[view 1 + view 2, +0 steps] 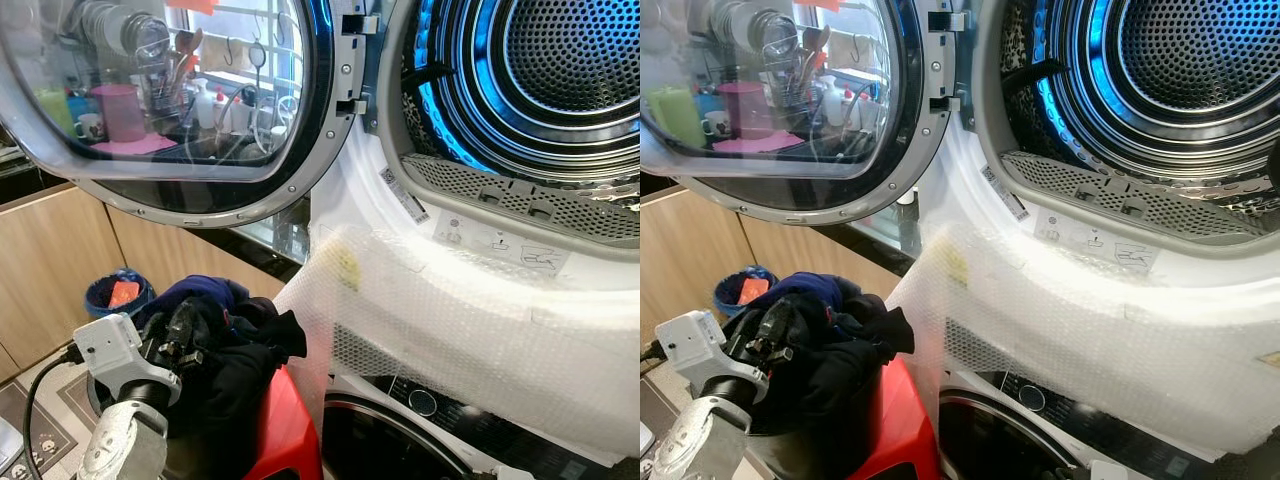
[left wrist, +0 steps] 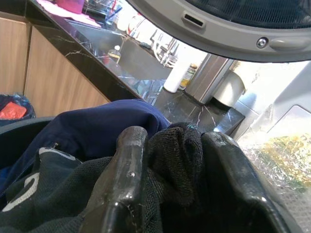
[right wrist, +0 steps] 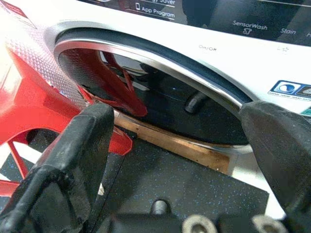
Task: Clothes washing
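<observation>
Below, dark clothes (image 1: 225,345) fill basket (image 1: 285,430).

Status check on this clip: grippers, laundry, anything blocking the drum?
Left gripper shut on dark clothes, lifted beside red stool. Right gripper open, low by lower washer door. Upper drum door open; bubble wrap drapes below opening.

Home kitchen with a laundry corner.
A dryer (image 1: 520,130) with its door (image 1: 170,100) open at upper left is stacked on a washer (image 3: 204,58); the door glass reflects mugs and utensils, and a dark marble countertop (image 2: 97,58) over wooden cabinets (image 1: 50,270) runs along the left.
</observation>
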You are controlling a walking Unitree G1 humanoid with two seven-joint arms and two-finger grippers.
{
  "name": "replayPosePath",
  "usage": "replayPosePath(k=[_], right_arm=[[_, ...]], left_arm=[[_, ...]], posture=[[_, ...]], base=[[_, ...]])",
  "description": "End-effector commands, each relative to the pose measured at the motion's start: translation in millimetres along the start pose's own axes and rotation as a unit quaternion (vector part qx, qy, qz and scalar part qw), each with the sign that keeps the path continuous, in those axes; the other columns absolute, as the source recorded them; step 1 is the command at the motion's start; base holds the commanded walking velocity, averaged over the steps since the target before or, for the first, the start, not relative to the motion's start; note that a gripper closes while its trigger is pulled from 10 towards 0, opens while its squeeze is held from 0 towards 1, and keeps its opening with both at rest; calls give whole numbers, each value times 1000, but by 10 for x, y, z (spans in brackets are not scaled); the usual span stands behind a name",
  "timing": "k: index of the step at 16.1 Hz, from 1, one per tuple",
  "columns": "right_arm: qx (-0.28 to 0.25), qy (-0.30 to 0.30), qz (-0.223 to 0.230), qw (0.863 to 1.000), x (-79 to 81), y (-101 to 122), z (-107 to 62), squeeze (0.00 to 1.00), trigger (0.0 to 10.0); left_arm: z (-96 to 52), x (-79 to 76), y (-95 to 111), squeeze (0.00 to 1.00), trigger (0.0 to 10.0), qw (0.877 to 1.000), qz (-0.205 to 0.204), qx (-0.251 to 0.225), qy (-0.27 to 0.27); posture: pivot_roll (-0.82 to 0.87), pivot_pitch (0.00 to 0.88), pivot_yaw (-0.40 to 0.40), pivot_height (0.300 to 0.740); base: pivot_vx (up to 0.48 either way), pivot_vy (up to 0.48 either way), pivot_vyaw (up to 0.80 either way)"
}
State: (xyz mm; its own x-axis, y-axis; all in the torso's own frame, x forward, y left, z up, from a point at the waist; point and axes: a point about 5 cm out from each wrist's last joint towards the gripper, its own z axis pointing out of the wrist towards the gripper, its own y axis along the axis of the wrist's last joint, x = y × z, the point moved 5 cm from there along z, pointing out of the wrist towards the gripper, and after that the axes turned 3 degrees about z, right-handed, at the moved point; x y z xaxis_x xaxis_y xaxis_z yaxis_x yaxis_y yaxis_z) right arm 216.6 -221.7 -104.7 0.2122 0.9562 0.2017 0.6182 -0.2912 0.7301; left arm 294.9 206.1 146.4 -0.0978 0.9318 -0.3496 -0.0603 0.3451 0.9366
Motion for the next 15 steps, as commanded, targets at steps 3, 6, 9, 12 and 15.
replayPosePath(k=[3, 6, 9, 12, 15], right_arm=[[-7, -4, -1, 1000, -10, 41, 7, 0, 10000], [-6, -4, -2, 1000, -16, 33, 2, 0, 10000], [-5, -4, -1, 1000, -12, 17, -1, 0, 10000], [-5, -3, 0, 1000, -1, 11, -1, 0, 10000], [-5, -3, 0, 1000, 2, 6, -2, 0, 10000]], left_arm=[[43, -21, -16, 0, 10000, 1000, -17, 19, -7], [55, -26, -26, 0, 10000, 999, -39, 30, -3], [75, -20, -56, 0, 10000, 998, -47, 50, 2], [91, 2, -82, 0, 10000, 997, -41, 65, 13], [100, -1, -78, 0, 10000, 996, -45, 73, 13]], posture=[[95, 0, -52, 740], [94, 0, -50, 740], [93, 0, -46, 740], [91, 0, -44, 740], [91, 0, -43, 740]], base=[[0, 0, 0], [0, 0, 0], [0, 0, 0], [0, 0, 0], [0, 0, 0]])
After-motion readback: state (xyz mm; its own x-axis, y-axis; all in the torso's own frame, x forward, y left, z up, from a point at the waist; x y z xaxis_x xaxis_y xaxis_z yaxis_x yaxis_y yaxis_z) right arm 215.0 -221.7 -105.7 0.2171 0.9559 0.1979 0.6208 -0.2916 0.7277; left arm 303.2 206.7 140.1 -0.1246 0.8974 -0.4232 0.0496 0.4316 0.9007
